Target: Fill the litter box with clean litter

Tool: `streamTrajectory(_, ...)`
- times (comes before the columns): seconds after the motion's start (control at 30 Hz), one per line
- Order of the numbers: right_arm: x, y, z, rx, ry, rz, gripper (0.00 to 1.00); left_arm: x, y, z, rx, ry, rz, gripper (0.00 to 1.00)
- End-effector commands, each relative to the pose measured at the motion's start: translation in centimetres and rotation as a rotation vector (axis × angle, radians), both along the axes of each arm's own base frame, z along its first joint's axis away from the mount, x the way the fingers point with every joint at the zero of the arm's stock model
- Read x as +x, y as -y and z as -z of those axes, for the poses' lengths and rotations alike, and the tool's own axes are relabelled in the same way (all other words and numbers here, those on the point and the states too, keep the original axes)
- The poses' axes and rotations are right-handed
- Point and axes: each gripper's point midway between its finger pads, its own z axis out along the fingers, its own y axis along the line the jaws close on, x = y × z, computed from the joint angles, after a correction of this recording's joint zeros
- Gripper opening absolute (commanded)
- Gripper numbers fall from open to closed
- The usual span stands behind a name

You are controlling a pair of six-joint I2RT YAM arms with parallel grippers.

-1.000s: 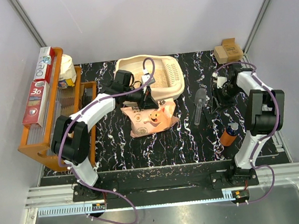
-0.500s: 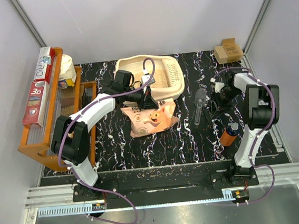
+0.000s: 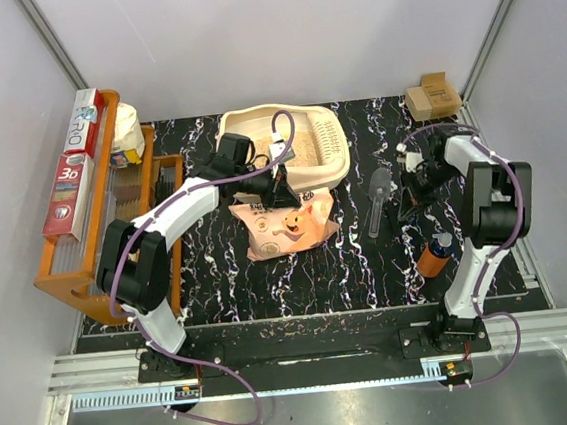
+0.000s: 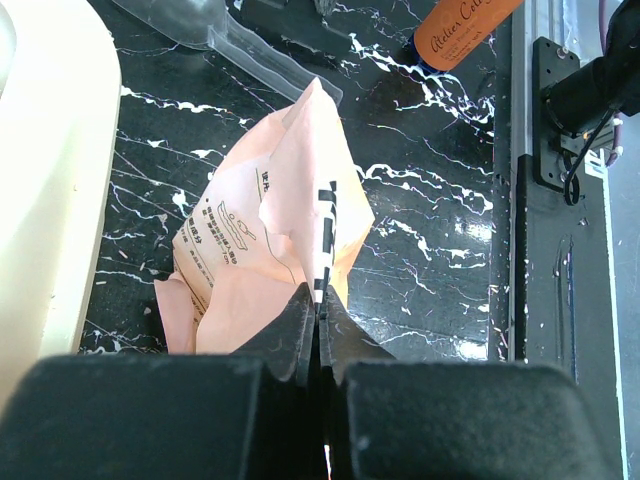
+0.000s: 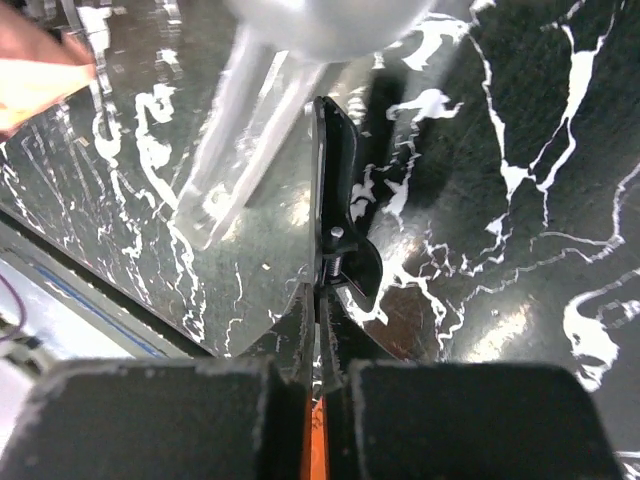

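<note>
The cream litter box (image 3: 255,125) stands at the back centre, slotted grille at its right end; its rim shows in the left wrist view (image 4: 45,150). A patch of tan litter (image 3: 302,148) seems to lie inside it. The pink-and-white litter bag (image 3: 287,224) lies just in front of the box. My left gripper (image 3: 283,190) is shut on the bag's top edge (image 4: 318,300), and the bag (image 4: 250,260) hangs crumpled below it. My right gripper (image 3: 405,193) is shut on a black spring clip (image 5: 335,200), low over the table to the right of the scoop.
A grey plastic scoop (image 3: 378,198) lies between the bag and my right gripper, seen also from the right wrist (image 5: 250,150). An orange bottle (image 3: 433,254) lies front right. A cardboard box (image 3: 433,96) sits at the back right. An orange wooden tray (image 3: 89,281) with boxes lines the left side.
My right gripper has moved a little left and nearer, toward the scoop, with the clip in it. The left arm and the bag have not moved.
</note>
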Motion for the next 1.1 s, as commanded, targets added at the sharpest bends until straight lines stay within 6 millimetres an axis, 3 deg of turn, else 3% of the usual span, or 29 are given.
streamTrajectory(0.0,1.5,-0.9,-8.0,0.04,0.329,-0.135,0.0,-0.1,0.4,-3.6,-0.06,0.081,0.031,0.0)
streamTrajectory(0.07,1.4,-1.7,-11.3,0.073,0.462,-0.198,0.0,0.1,0.4,-3.6,-0.059,0.086,0.028,0.0)
streamTrajectory(0.17,0.9,-3.4,-14.4,0.102,0.624,-0.334,0.0,0.2,0.5,-3.4,-0.055,0.08,0.028,0.0)
streamTrajectory(0.27,-0.5,-6.0,-15.7,0.127,0.741,-0.522,0.0,0.2,0.6,-3.4,-0.056,0.074,0.025,0.0)
streamTrajectory(0.3,-0.8,-6.2,-15.7,0.108,0.773,-0.58,0.0,0.3,0.6,-3.4,-0.056,0.07,0.023,0.0)
streamTrajectory(0.33,-1.6,-8.6,-15.8,0.125,0.793,-0.678,0.0,0.3,0.6,-3.4,-0.057,0.07,0.025,0.0)
streamTrajectory(0.57,-2.5,-14.5,-15.7,0.149,0.892,-0.901,0.0,0.2,0.5,-3.2,-0.05,0.066,0.022,0.0)
streamTrajectory(0.73,-1.2,-16.5,-15.8,0.157,0.923,-0.914,0.0,0.3,0.5,-3.4,-0.051,0.07,0.024,0.0)
streamTrajectory(0.93,0.4,-17.7,-14.4,0.121,0.9,-0.908,0.0,0.1,0.8,-3.8,-0.07,0.058,0.049,0.03)
streamTrajectory(1.07,1.5,-18.1,-14.3,0.117,0.888,-0.84,0.0,0.3,1.1,-3.8,-0.076,0.057,0.056,0.18)
